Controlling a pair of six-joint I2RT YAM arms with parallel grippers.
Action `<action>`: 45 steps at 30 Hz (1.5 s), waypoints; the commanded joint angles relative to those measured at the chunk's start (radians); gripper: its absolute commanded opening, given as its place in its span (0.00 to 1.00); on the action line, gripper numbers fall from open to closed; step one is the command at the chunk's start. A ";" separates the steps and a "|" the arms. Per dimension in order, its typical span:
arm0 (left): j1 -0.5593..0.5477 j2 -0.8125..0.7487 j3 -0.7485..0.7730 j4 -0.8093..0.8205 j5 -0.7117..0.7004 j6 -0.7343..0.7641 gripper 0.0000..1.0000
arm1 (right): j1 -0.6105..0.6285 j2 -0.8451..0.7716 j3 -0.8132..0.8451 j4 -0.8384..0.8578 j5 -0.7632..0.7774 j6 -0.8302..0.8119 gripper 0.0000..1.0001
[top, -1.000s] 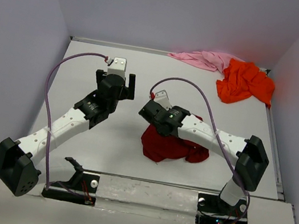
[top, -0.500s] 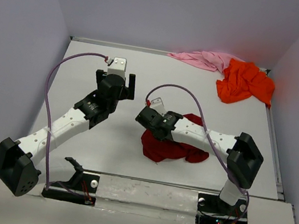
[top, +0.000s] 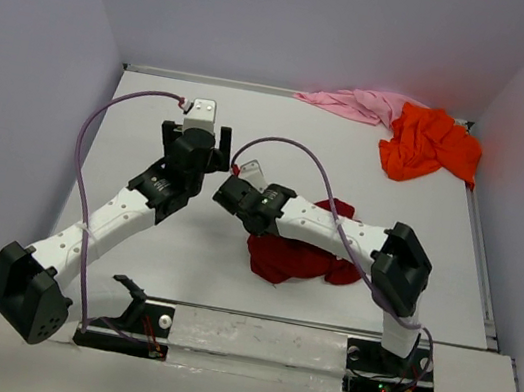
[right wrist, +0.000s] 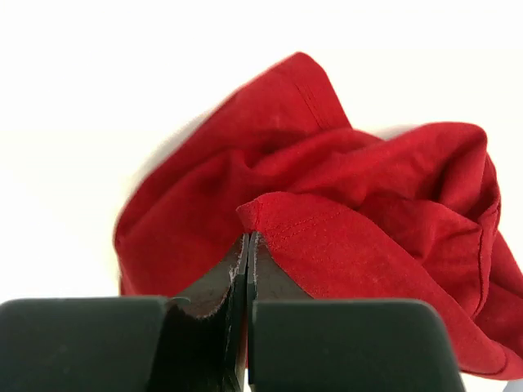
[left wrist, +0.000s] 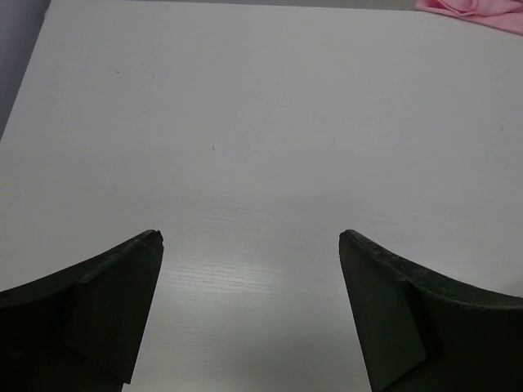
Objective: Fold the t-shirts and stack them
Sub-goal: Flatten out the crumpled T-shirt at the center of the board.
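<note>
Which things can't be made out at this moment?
Crumpled dark red cloth t-shirt: top view, middle hidden under right arm; right wrist view, cut off at right edge.
Pale pink cloth t-shirt: left wrist view, cropped by top edge; top view, partly under bright orange cloth t-shirt.

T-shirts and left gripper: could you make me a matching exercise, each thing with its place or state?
1 dark red t-shirt
2 orange t-shirt
3 pink t-shirt
4 left gripper

a far right corner
b open above the table
c edge pinched in the shut right gripper
d far edge, just left of the corner

Pairs: 1-c, 2-a, 3-d, 4-b
</note>
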 commanded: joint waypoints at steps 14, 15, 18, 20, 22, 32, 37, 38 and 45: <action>-0.013 -0.108 -0.003 0.026 -0.212 -0.042 0.99 | 0.050 0.198 0.182 0.050 0.013 -0.041 0.00; -0.013 -0.114 -0.006 0.029 -0.217 -0.042 0.99 | 0.050 0.200 0.183 0.048 0.015 -0.043 0.05; -0.015 -0.116 -0.009 0.035 -0.218 -0.037 0.99 | 0.050 0.200 0.188 0.048 0.018 -0.047 0.35; -0.013 -0.107 -0.005 0.032 -0.210 -0.037 0.99 | 0.050 0.198 0.191 0.044 0.022 -0.051 0.48; -0.013 -0.099 -0.002 0.027 -0.203 -0.036 0.99 | 0.050 0.198 0.192 0.039 0.027 -0.052 0.52; -0.013 -0.096 -0.001 0.027 -0.178 -0.036 0.99 | 0.050 0.246 0.218 0.030 0.073 -0.075 0.53; -0.015 -0.091 0.000 0.023 -0.181 -0.034 0.99 | 0.050 0.263 0.222 0.016 0.208 -0.110 0.54; -0.013 -0.090 0.002 0.023 -0.180 -0.034 0.99 | 0.050 0.267 0.222 0.013 0.226 -0.112 0.54; -0.013 -0.094 0.000 0.023 -0.177 -0.037 0.99 | 0.050 0.272 0.209 0.011 0.286 -0.115 0.51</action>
